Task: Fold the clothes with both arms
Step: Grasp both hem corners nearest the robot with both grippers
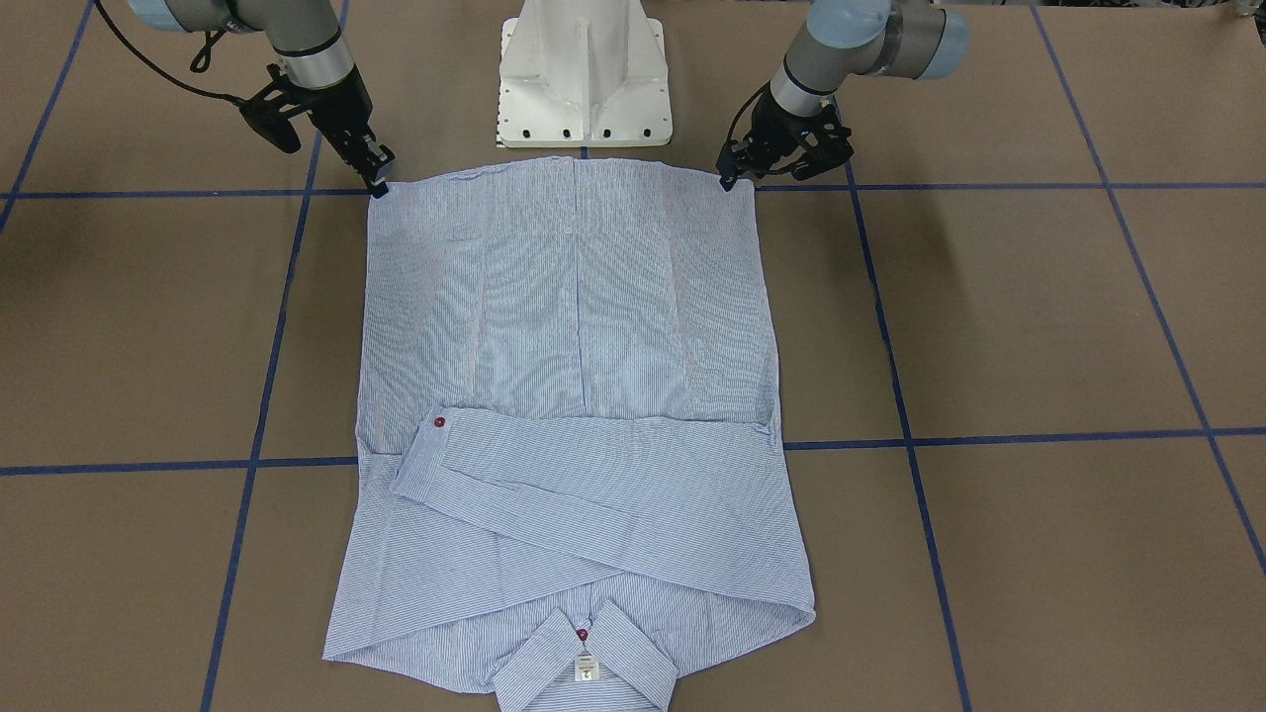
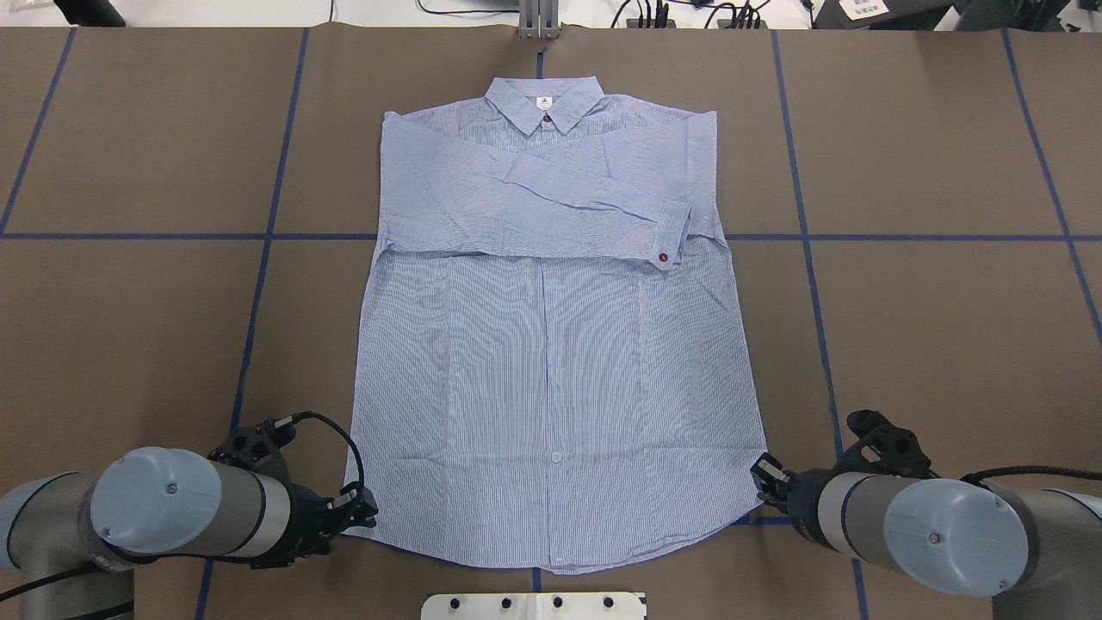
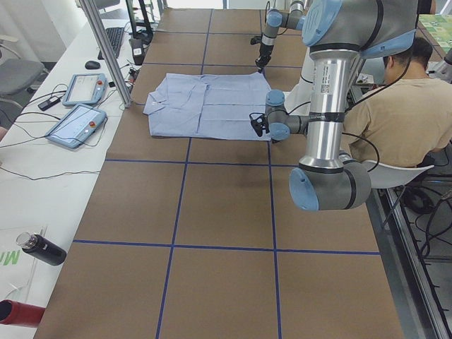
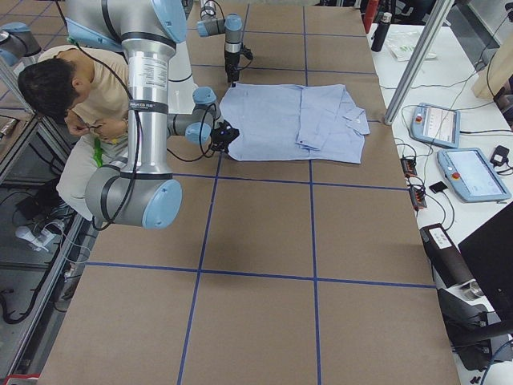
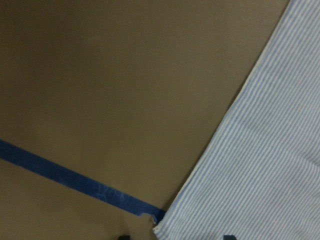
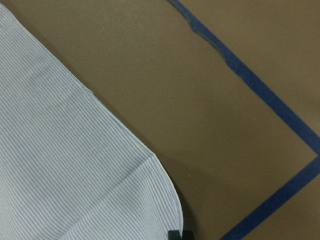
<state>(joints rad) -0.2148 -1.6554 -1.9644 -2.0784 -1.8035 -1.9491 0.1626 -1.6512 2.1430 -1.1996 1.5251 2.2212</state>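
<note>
In the middle of the overhead frame, on the brown worktop: striped button-up shirt, spread flat, front up. Collar toward the top edge, sleeves folded across the chest, hem toward the bottom edge, near the white pedestal base.

At lower left, left arm down at one hem corner; jaws apart, dark tips either side of that corner in the wrist view. At lower right, right arm at the other hem corner; jaws shut on the cloth.

Judged step: taking hold of the hem for the bottom-to-collar fold, sleeves already in. Next: pinch the left arm's corner firmly, lift both together, carry evenly toward the collar, keeping the hem taut and level to avoid a skewed crease.
</note>
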